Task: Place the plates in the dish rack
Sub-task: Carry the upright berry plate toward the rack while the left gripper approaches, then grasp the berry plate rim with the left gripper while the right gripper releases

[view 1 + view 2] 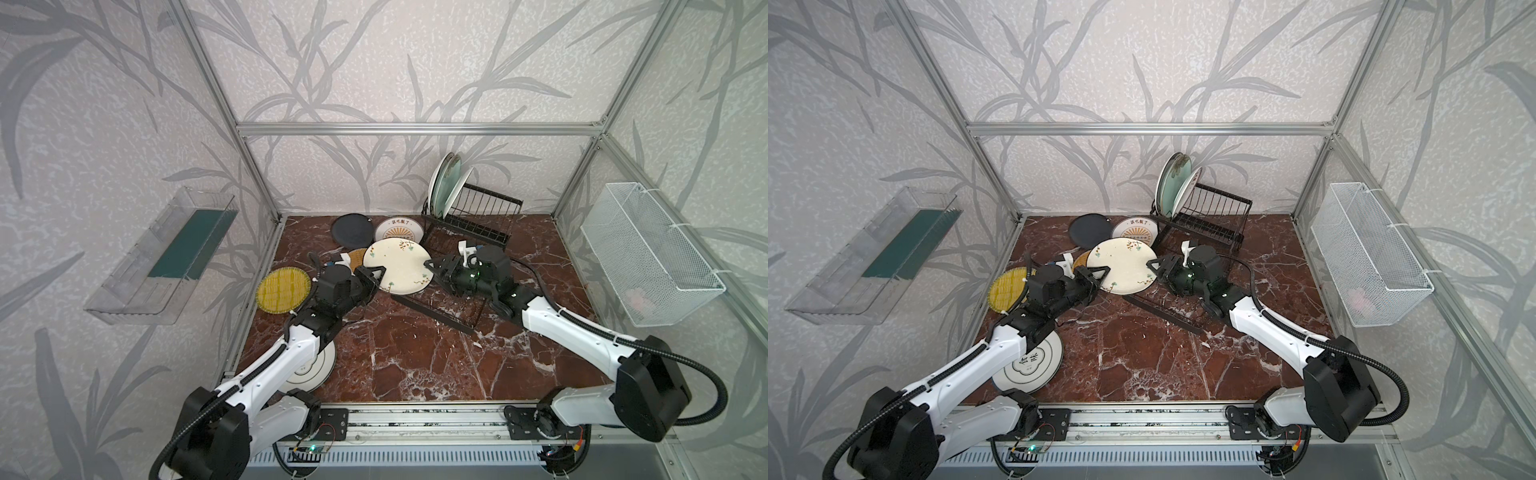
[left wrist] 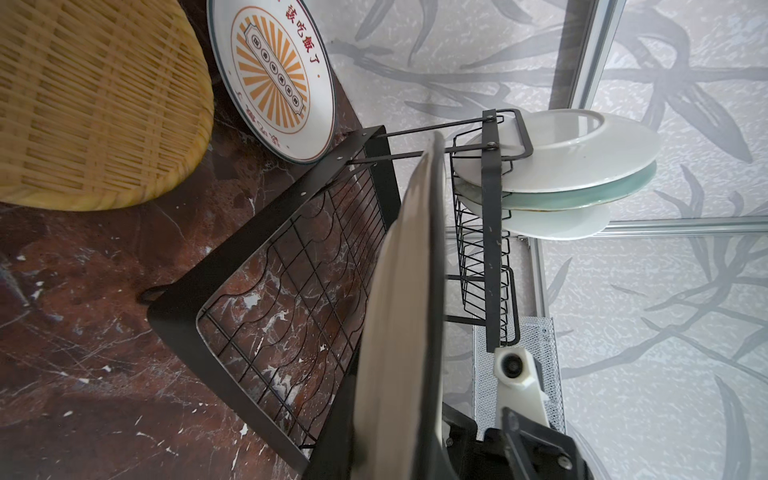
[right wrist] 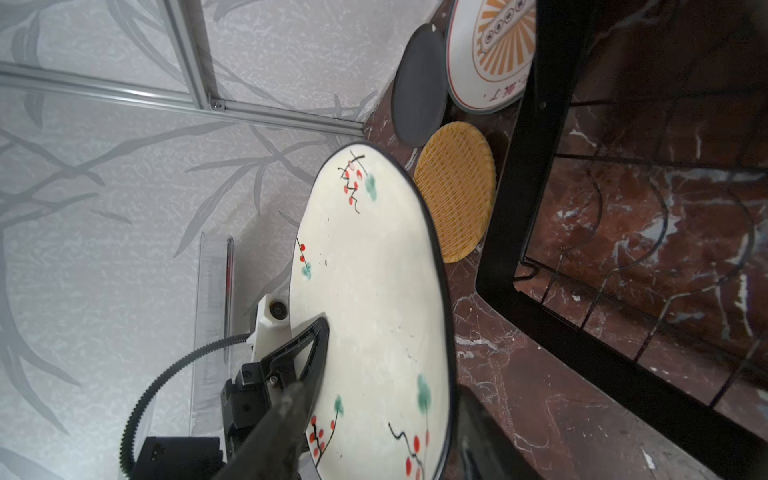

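The floral plate [image 1: 397, 266] [image 1: 1123, 266] is held clear of the surface [image 1: 415, 365], roughly level, between the two arms. It hangs beside the near left corner of the dish rack [image 1: 490, 205] and partly hides the orange woven plate [image 1: 357, 257].

Left tool [image 1: 376, 272] [image 1: 1098, 273]: clamped on the plate's left rim. In the right wrist view one of its fingers [image 3: 309, 349] lies flat against the painted face.

Right tool [image 1: 430, 264] [image 1: 1152, 264]: positioned at the plate's right rim. Its fingers stand apart, one on each side of the rim.

The dish rack occupies the rear right of the surface. Its raised wire section is at the back, and its flat grid tray extends toward the front. Three plates [image 1: 446, 183] stand on edge at the left end of the raised section: white, pale green, white.

Lying flat on the surface:
- black plate [image 1: 352, 230], rear left
- sunburst plate [image 1: 399, 228], just beside the black plate
- yellow woven plate [image 1: 284, 289], left side
- dark-rimmed plate [image 1: 1027, 365], front left, partly under the left arm
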Robot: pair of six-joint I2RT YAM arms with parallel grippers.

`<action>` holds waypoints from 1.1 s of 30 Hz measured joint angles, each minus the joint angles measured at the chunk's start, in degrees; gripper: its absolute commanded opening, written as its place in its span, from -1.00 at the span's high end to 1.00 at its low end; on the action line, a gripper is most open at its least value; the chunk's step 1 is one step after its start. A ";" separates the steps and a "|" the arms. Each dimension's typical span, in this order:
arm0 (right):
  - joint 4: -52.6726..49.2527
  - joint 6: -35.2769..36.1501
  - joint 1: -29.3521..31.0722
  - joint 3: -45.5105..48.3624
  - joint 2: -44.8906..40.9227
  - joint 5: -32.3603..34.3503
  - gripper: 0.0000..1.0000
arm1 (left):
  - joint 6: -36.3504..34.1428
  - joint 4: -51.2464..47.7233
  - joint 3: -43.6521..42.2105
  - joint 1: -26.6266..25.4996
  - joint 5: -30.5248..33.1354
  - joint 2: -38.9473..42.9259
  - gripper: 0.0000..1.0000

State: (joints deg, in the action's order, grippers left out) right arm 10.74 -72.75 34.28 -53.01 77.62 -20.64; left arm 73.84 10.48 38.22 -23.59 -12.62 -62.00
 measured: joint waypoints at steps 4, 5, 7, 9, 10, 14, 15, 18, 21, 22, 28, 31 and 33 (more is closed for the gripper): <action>-2.16 1.55 0.15 -4.02 -3.37 -0.35 -0.99 | -6.27 -7.13 3.21 0.07 3.89 3.26 1.00; -2.64 1.97 0.15 -5.44 -4.48 -0.31 -0.99 | -8.07 -9.31 4.42 0.09 4.83 3.54 1.00; -4.61 2.62 0.15 -8.44 -6.10 -0.17 -0.99 | -11.32 -13.03 6.86 0.15 6.16 3.58 1.00; -9.16 3.48 0.15 -13.51 -6.51 0.09 -0.99 | -14.45 -16.87 9.77 0.35 7.48 3.58 1.00; -11.98 3.87 0.15 -16.63 -6.23 0.20 -0.99 | -16.09 -18.97 11.54 0.48 8.20 3.58 1.00; -20.15 4.79 0.39 -25.88 -5.66 1.66 -0.98 | -21.75 -23.87 18.12 1.38 9.66 3.58 1.00; -22.01 4.87 0.52 -27.36 -5.68 2.23 -0.99 | -22.82 -24.79 19.52 1.64 9.86 3.56 1.00; -28.35 4.74 0.59 -31.19 -5.66 3.98 -0.98 | -26.10 -27.30 23.76 2.40 10.58 3.56 1.00; -34.12 3.61 0.48 -33.62 -5.66 5.35 -0.99 | -28.28 -29.42 26.45 3.08 11.23 3.52 1.00; -35.87 3.04 0.11 -34.10 -5.66 5.55 -0.99 | -28.85 -30.08 26.95 3.17 11.32 3.41 1.00; -45.07 1.92 -1.46 -36.76 -4.68 5.88 -0.99 | -29.75 -32.74 27.80 3.48 10.97 1.70 1.00; -45.90 2.78 -1.66 -36.83 -4.70 5.79 -0.98 | -29.81 -33.75 28.68 3.48 9.88 -0.35 1.00; -46.10 4.20 -1.66 -37.05 -4.70 6.29 -0.99 | -30.40 -35.04 31.15 3.34 8.44 -2.95 1.00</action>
State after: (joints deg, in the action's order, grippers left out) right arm -35.35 -68.55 32.62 -90.06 72.93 -14.35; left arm 43.44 -24.56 69.36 -20.25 -4.19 -64.95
